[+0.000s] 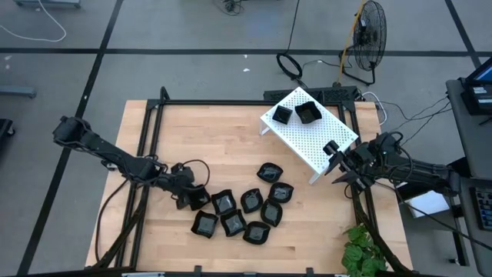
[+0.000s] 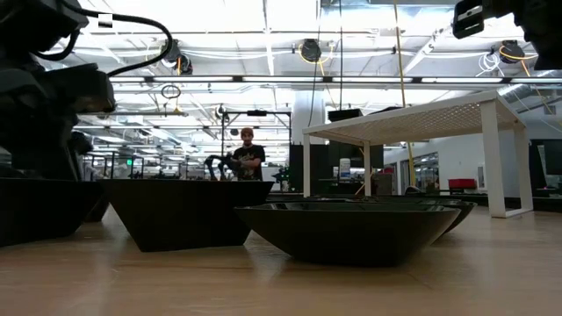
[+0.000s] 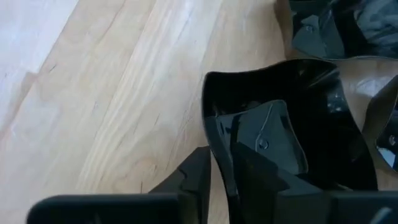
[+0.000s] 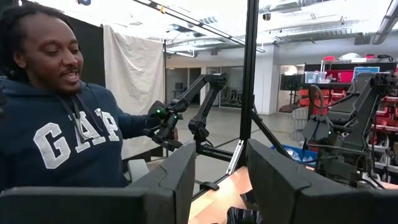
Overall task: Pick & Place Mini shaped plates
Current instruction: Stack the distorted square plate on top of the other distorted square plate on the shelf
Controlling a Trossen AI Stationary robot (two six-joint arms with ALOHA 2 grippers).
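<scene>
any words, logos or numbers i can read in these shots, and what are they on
"GAP" – big white letters on the chest of the dark hoodie a person wears, right wrist view.
Screens beside the table in the high view: too small to read.
Signs deep in the room in the low view: too blurred to read.
Black plates, white rack and wooden table: no text visible.

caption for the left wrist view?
Left hand straddling the rim of a glossy black mini plate on the wooden table.
</scene>
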